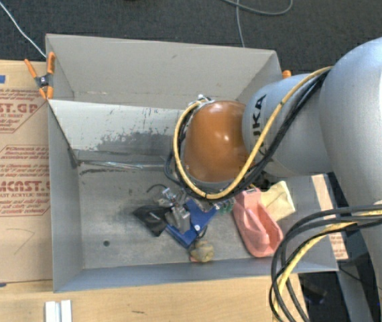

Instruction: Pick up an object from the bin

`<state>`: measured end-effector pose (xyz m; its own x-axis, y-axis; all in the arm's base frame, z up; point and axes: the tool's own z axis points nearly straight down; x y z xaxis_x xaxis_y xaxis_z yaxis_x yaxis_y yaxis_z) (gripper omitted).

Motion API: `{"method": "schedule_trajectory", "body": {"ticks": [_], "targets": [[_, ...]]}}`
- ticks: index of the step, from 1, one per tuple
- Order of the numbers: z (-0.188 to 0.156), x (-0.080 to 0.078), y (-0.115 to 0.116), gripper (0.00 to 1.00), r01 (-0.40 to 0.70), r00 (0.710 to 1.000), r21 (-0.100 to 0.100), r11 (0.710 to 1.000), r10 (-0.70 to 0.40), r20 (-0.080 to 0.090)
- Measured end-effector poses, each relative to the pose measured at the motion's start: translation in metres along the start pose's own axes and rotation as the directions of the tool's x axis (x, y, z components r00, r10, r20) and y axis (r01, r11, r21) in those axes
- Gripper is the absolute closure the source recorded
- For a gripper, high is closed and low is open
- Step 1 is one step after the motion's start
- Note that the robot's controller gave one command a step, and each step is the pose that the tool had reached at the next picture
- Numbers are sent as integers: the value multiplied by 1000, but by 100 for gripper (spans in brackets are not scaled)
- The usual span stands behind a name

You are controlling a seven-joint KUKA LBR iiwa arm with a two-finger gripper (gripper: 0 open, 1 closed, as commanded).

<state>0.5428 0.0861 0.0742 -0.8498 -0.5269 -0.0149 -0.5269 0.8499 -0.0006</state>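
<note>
Hand (174,205) low over a black piece (149,217) and blue object (192,228) on the bin (110,180) floor, grip state unclear.

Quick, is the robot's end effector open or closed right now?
End effector: cannot be told. It is down by a black piece and a blue piece.

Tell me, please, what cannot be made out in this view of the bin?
Camera view:
the blue thing, upper end hidden under the gripper
the pink soft thing, top covered by the arm
the pale yellow thing, mostly under the arm
the small tan lump, too small to identify
</note>
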Motion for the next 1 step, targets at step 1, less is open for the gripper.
{"method": "schedule_trajectory", "body": {"ticks": [1], "targets": [[0,0,0,100,9,1000,0,1000,-9,0]]}}
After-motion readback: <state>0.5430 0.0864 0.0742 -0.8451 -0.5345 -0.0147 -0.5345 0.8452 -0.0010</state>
